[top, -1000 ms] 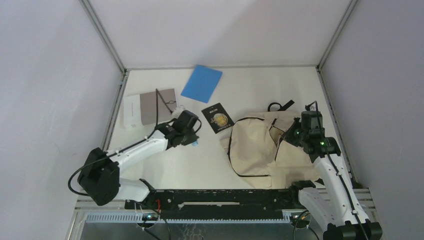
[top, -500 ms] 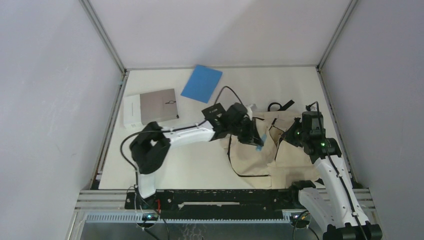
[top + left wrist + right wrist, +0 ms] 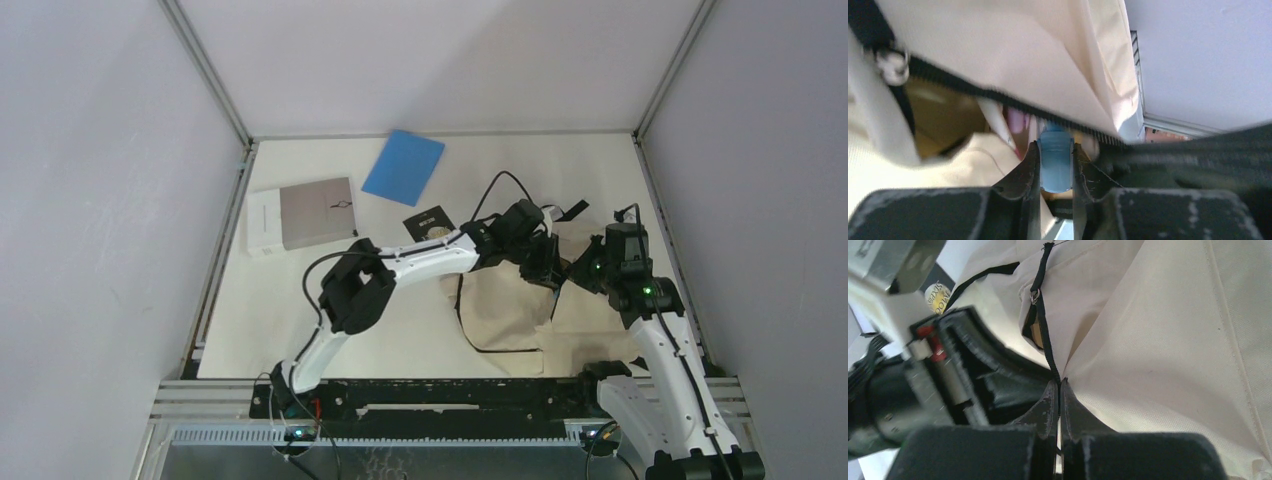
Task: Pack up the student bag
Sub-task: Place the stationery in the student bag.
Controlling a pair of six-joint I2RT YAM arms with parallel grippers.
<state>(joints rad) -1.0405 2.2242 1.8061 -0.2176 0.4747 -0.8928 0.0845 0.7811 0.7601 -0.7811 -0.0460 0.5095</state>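
left gripper (image 3: 1055, 150) clamps a small blue item (image 3: 1055, 167) at the student bag (image 3: 505, 305) mouth; right gripper (image 3: 1058, 387) pinches the bag's zipper edge (image 3: 1047, 347).

Only one print can be partly read. In the right wrist view, at the upper left of the frame, a black booklet (image 3: 942, 296) shows past the edge of the student bag (image 3: 1173, 340). On its round gold emblem stand small letters, something like "MOO" and "SIXE"; the rest is cut off and I cannot tell the full words. In the top view the same booklet (image 3: 428, 222) lies on the bench, its print too small to read.
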